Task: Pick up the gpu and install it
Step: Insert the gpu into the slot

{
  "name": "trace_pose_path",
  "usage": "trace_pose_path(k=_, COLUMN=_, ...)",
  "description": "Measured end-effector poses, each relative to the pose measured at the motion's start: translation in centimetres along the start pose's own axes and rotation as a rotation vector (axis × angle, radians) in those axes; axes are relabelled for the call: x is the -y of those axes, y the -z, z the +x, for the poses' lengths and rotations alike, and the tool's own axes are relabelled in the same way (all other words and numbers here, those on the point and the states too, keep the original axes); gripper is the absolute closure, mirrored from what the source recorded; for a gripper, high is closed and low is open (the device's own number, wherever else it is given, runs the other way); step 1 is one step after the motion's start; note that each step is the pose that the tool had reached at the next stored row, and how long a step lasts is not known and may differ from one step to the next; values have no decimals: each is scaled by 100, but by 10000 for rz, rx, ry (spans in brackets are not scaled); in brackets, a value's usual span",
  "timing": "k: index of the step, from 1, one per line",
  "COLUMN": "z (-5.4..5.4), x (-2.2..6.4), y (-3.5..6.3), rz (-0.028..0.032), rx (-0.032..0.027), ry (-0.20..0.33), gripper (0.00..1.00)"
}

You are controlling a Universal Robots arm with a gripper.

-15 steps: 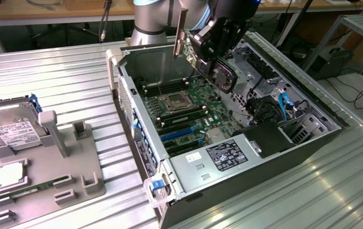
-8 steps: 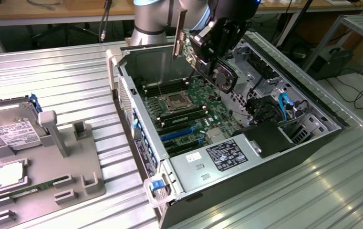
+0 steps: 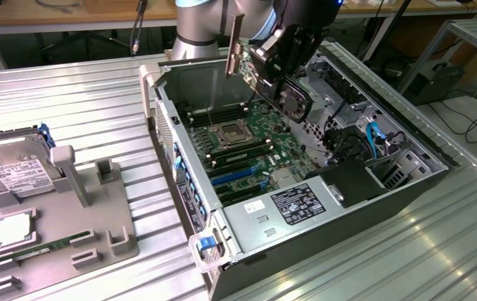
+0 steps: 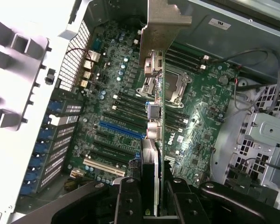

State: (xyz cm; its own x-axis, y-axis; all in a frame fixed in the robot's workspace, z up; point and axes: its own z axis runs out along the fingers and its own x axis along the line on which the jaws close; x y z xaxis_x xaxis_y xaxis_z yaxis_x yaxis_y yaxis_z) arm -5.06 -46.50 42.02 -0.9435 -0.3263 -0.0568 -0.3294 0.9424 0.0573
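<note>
Right now I am watching the black two-fingered gripper (image 3: 282,59) pinching the thin flat black gpu card with the round fan and the long silvery end bracket (image 3: 291,94). It is holding the card in the air, tilted, above the open dark-grey metal computer case (image 3: 338,244) and apart from the board inside it. In the wrist view the gripper (image 4: 154,203) is closing its two black fingers (image 4: 128,203) against both flat faces of the gpu (image 4: 154,116), which I am seeing edge-on, with the bracket at the end farthest from the fingers. Below the card the green motherboard (image 3: 263,147) is lying exposed, and in the wrist view the card is hanging over this board (image 4: 112,93), near the long blue expansion slot (image 4: 121,129). At the exterior view's left a grey plastic parts tray (image 3: 96,213) is sitting on the ridged metal table (image 3: 79,106), carrying a boxy silver hard drive (image 3: 12,169) and a narrow green memory stick (image 3: 42,246).
</note>
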Motion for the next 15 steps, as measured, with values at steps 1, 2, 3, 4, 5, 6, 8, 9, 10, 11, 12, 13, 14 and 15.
trace_pose_path(k=1, z=0, x=0, y=-1, rz=-1, rx=-2, ry=29, gripper=73)
trace_pose_path(k=2, z=0, x=1, y=-2, rz=-3, rx=-4, ry=62, gripper=73)
trace_pose_path(k=3, z=0, x=1, y=-3, rz=-5, rx=-5, ry=83, gripper=73)
trace_pose_path(k=4, z=1, x=1, y=-4, rz=-6, rx=-6, ry=107, gripper=73)
trace_pose_path(k=5, z=1, x=1, y=-5, rz=-8, rx=-7, ry=128, gripper=73)
trace_pose_path(k=6, z=1, x=1, y=-6, rz=-8, rx=-9, ry=156, gripper=73)
trace_pose_path(k=8, z=1, x=1, y=-8, rz=-11, rx=-12, ry=199, gripper=73)
trace_pose_path(k=9, z=1, x=1, y=-9, rz=-12, rx=-13, ry=221, gripper=73)
trace_pose_path(k=10, z=1, x=2, y=-10, rz=-14, rx=-14, ry=246, gripper=73)
trace_pose_path(k=11, z=1, x=2, y=-10, rz=-15, rx=-15, ry=266, gripper=73)
trace_pose_path(k=12, z=1, x=2, y=-11, rz=-16, rx=-17, ry=290, gripper=73)
trace_pose_path(k=13, z=1, x=2, y=-12, rz=-17, rx=-19, ry=316, gripper=73)
trace_pose_path(k=14, z=1, x=2, y=-13, rz=-19, rx=-20, ry=344, gripper=73)
trace_pose_path(k=15, z=1, x=3, y=-14, rz=-20, rx=-21, ry=365, gripper=73)
